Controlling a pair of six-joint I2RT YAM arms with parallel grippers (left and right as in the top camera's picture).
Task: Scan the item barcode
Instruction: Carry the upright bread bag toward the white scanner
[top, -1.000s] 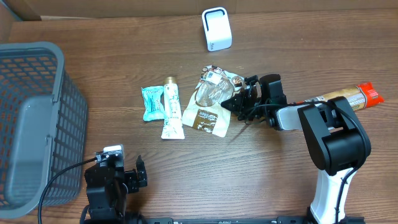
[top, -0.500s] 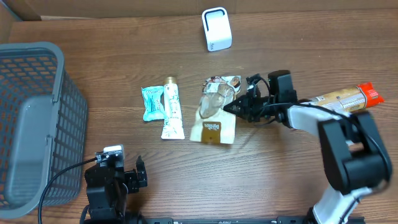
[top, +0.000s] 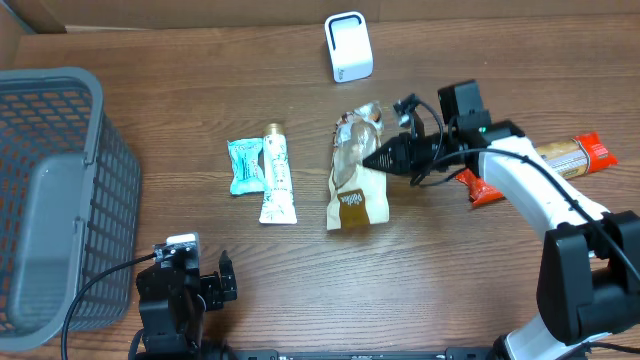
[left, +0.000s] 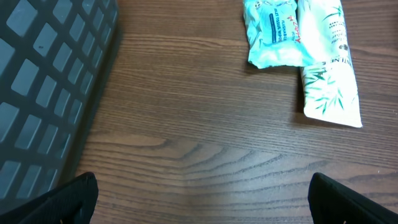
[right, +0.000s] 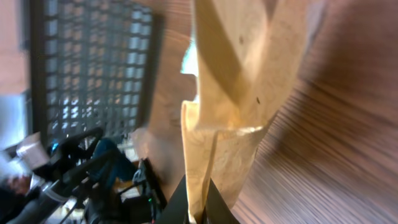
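The item is a tan snack bag (top: 357, 190) with a clear window. It hangs tilted above the table's middle, pinched at its right edge by my right gripper (top: 374, 160), which is shut on it. In the right wrist view the bag's tan paper (right: 236, 81) fills the centre, and the right gripper (right: 198, 208) closes on its lower edge. The white scanner (top: 348, 47) stands upright at the table's far edge, up and left of the bag. My left gripper (top: 195, 262) rests open at the front left, with only bare wood between its fingers (left: 74, 199).
A grey mesh basket (top: 55, 200) takes up the left side. A teal packet (top: 244, 165) and a white tube (top: 277, 178) lie left of the bag, also seen as packet (left: 273, 31) and tube (left: 326, 68). A long pack (top: 570, 155) with red ends lies at right.
My right gripper has pulled the snack bag off the table and swung it right and up. The bag went from lying flat to hanging tilted. The left arm stayed still.
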